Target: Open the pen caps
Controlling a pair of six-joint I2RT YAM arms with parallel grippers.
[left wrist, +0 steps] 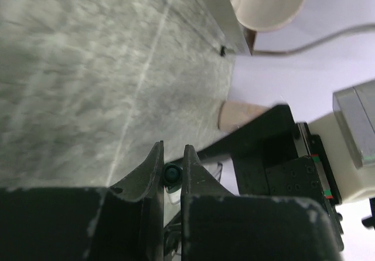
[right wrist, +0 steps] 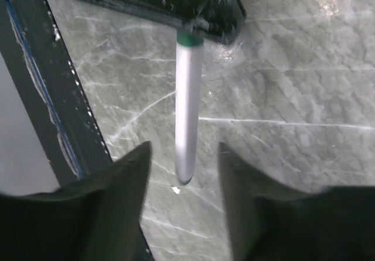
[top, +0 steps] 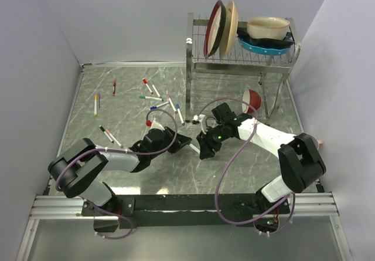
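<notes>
Grey, veined marble-look desk (top: 176,182) between matte lilac walls (top: 117,14). The left pincer (left wrist: 174,155) is clenched on a round green pen cap (left wrist: 171,173). Its smooth white barrel (right wrist: 188,108) juts between the released, untouching fingers of the right pincer (right wrist: 184,149). Loose pens (top: 155,90) lie scattered beyond.

Even light from above filled the top view, leaving only faint shadows on the grey marbled tabletop (top: 126,114). In the left wrist view that surface was smeared across the upper left. In the right wrist view glare whitened the upper right; the thin white pen barrel (right wrist: 188,108) with its small green plastic cap (right wrist: 190,38) was crisp, the right gripper's black fingers (right wrist: 120,208) at the bottom blurred.
</notes>
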